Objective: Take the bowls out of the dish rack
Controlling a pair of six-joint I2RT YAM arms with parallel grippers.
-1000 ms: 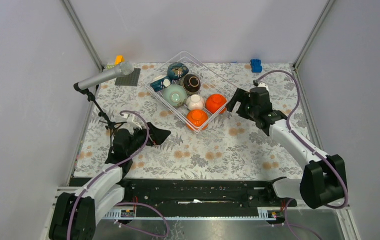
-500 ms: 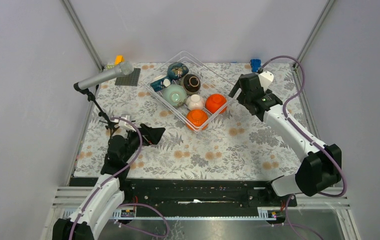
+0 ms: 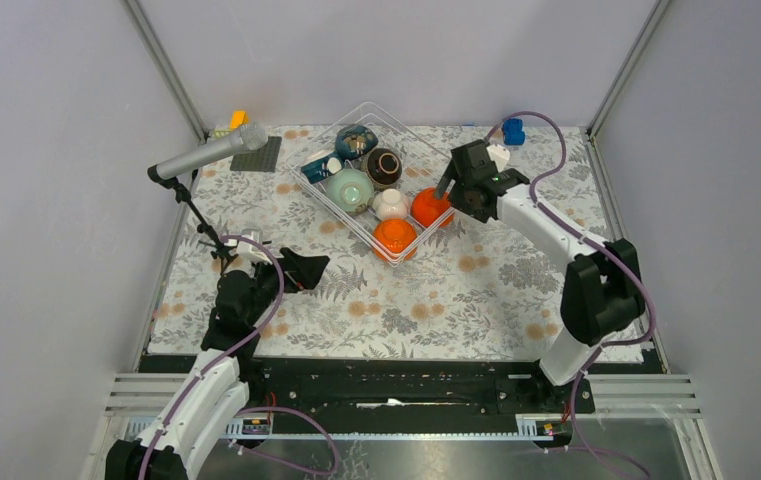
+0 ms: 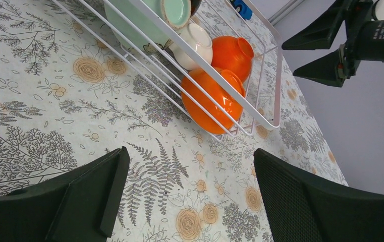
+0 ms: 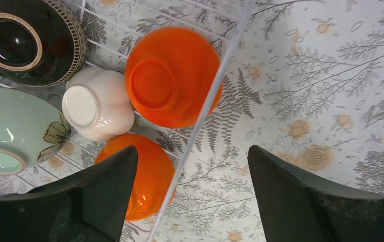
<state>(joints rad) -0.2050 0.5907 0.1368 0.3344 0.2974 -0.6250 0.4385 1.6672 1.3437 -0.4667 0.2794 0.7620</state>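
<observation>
Bowls [image 3: 390, 203] sat crowded in the dish rack [image 3: 337, 213], which stood cornerwise at the far middle of the floral table [image 3: 476, 300]. At the rack's right corner an orange bowl [image 5: 172, 75] lay with its foot ring facing up, pressed against a white bowl [image 5: 96, 106] that was also bottom-up. A second orange bowl [image 5: 147, 174] filled the near corner, just beside both. Farther in lay a pale green bowl [image 5: 13, 128] with a butterfly print, turned bottom-up, then a dark brown bowl [image 5: 23, 40] with a patterned rim, and at the far corner a dark blue patterned bowl [image 3: 356, 142]. The right gripper [image 5: 190, 154] hovered over the rack's right wall with its jaws wide apart and nothing between them; one finger hung over the rack side above the second orange bowl, the other over bare tablecloth outside. Whether either finger touched the wire could not be told. The left gripper [image 4: 189, 154] hung low over the table, well apart from the rack on its near left, jaws likewise spread and empty, facing the rack's near corner. A microphone [image 3: 206, 155] on a stand stood at the far left, beside a dark grey plate [image 3: 259, 156], and a blue toy block [image 3: 512, 130] lay at the far right edge.
</observation>
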